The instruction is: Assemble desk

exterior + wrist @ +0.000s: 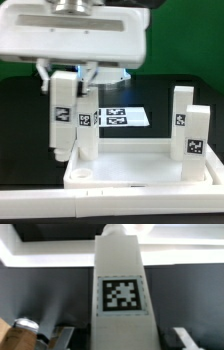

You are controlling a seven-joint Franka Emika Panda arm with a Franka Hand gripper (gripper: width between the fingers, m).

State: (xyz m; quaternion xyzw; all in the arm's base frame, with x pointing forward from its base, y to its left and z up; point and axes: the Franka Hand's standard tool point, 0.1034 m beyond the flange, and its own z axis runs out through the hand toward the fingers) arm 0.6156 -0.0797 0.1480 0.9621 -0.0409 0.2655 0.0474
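The desk top (140, 170) lies upside down at the front of the table, rim up. Three legs stand on it: one at the exterior view's left (88, 135) and two at its right (181, 112) (197, 142). My gripper (66, 85) is shut on a fourth leg (63, 118), which hangs upright with its tag facing the camera. Its lower end is just above the desk top's near-left corner, beside the open corner hole (80, 172). In the wrist view the held leg (121, 291) runs up the middle between my fingers (66, 336), and the gripper (123, 340) closes round its near end.
The marker board (122, 117) lies flat on the black table behind the desk top. The standing left leg is close beside the held leg. A green wall backs the scene.
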